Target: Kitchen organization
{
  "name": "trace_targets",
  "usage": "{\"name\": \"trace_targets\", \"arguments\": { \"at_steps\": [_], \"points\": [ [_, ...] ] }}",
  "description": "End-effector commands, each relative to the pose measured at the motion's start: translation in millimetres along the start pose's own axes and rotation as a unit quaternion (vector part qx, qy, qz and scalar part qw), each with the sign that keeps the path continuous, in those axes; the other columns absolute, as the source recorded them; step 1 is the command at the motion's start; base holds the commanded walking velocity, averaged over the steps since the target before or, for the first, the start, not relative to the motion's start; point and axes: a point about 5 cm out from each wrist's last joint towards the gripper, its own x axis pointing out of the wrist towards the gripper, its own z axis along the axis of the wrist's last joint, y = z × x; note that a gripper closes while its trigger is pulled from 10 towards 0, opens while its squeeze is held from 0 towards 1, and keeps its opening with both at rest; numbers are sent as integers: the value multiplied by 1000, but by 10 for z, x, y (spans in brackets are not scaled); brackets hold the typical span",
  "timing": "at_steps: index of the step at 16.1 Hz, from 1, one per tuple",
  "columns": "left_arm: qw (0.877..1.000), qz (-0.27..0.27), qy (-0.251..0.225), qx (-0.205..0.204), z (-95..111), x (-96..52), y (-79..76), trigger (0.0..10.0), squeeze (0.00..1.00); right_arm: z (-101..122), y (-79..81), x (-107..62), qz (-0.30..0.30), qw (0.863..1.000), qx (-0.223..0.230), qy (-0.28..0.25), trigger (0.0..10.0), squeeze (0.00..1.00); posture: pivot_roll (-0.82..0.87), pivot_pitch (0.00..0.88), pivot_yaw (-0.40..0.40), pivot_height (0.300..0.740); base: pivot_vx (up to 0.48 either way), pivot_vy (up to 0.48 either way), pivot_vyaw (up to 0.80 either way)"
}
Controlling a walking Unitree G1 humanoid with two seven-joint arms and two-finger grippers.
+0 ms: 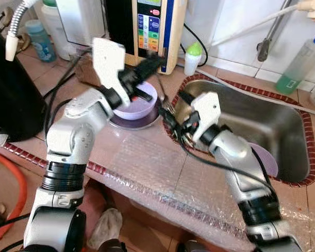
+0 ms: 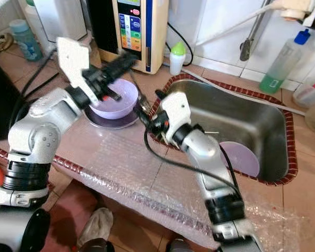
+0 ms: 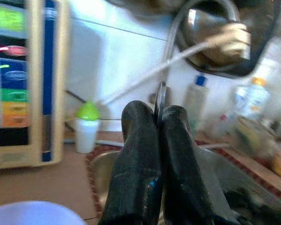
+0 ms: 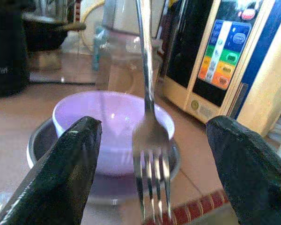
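Note:
My left gripper (image 1: 153, 63) is shut on the handle of a metal fork (image 1: 164, 94), just past the far rim of a purple bowl (image 1: 139, 106). The fork hangs tines down. In the left wrist view the thin handle (image 3: 160, 97) pokes out between the closed fingers (image 3: 140, 159). My right gripper (image 4: 154, 178) is open by the sink's left rim, and the fork's tines (image 4: 151, 140) hang between its two fingers (image 4: 61, 183) without touching them. The bowl sits on a metal plate (image 1: 127, 125).
A steel sink (image 1: 262, 113) on the right holds a purple plate (image 1: 269, 160). A water appliance (image 1: 153, 26), a green-capped bottle (image 1: 193, 56) and a green liquid bottle (image 1: 298, 65) stand at the back. A black appliance (image 1: 10, 89) is on the left. Bubble wrap (image 1: 163, 176) covers the near counter.

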Motion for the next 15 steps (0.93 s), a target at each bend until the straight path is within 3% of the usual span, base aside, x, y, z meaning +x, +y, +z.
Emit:
{"name": "trace_targets", "arguments": {
  "at_steps": [1, 4, 5, 6, 10, 15],
  "points": [
    [999, -36, 5, 11, 37, 53, -138, 0, 0, 71, 17, 59, 6, 1000, 7, -19, 10000, 0, -29, 30, 13, 740, 0, 0, 0],
    [998, -57, 15, 11, -31, 81, -241, 0, 0, 116, 89, 129, 14, 999, 25, -33, 10000, 0, -33, 28, 13, 740, 0, 0, 0],
    [997, -72, 24, 16, -73, 84, -305, 0, 0, 120, 71, 159, 0, 999, 34, -36, 6549, 0, -36, 27, 13, 740, 0, 0, 0],
    [997, -72, 28, 20, -98, 77, -319, 0, 0, 120, 50, 165, -13, 999, 39, -35, 0, 0, -35, 27, 14, 740, 0, 0, 0],
    [997, -48, 38, 38, -183, 27, -277, 0, 0, 89, -75, 96, -47, 997, 53, -18, 0, 0, -36, 25, 11, 740, 0, 0, 0],
    [997, -34, 34, 53, -179, 14, -232, 0, 0, -11, -16, 16, 4, 995, 94, 27, 0, 0, -38, 23, 6, 740, 0, 0, 0]
  ]
}}
